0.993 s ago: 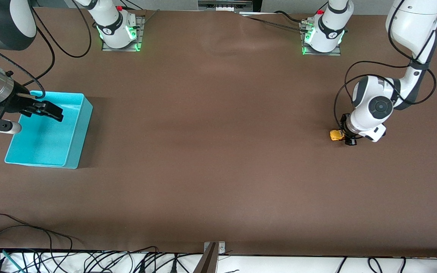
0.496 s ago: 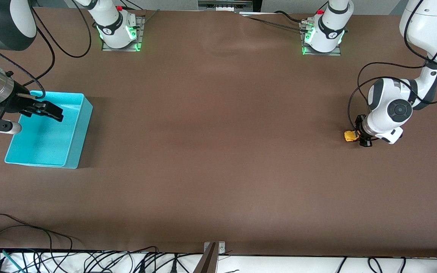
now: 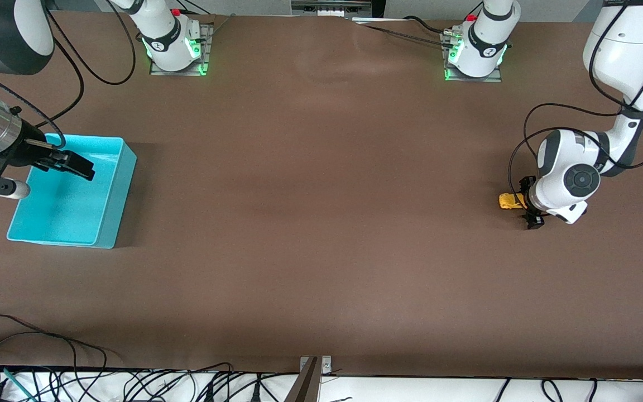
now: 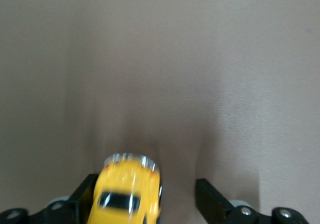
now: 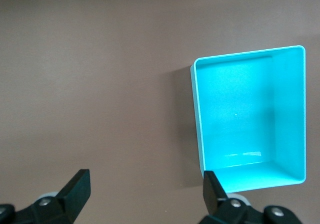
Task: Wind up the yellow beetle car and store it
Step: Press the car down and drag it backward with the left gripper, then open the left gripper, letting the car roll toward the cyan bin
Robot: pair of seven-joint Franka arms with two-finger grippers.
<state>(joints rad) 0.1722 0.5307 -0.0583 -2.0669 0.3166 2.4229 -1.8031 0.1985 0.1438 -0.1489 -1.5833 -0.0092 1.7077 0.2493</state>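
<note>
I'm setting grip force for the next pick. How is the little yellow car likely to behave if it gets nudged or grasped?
The yellow beetle car sits on wheels on the flat table, so a nudge will probably send it rolling. Its rounded, glossy body may slip between the open left gripper fingers. It looks tiny, likely light.

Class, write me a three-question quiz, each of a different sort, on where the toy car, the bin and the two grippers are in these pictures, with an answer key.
1. True or false: the yellow toy car lies inside the turquoise bin.
2. Multiple choice: the left gripper is A) shut on the car, B) open with the car on the table between its fingers, C) over the bin.
3. Fill in: the right gripper hangs open over the ____.

Key:
1. False. The car sits on the brown table at the left arm's end; the bin is at the right arm's end and holds nothing.
2. B. The left wrist view shows a gap beside the car.
3. Bin.
</note>
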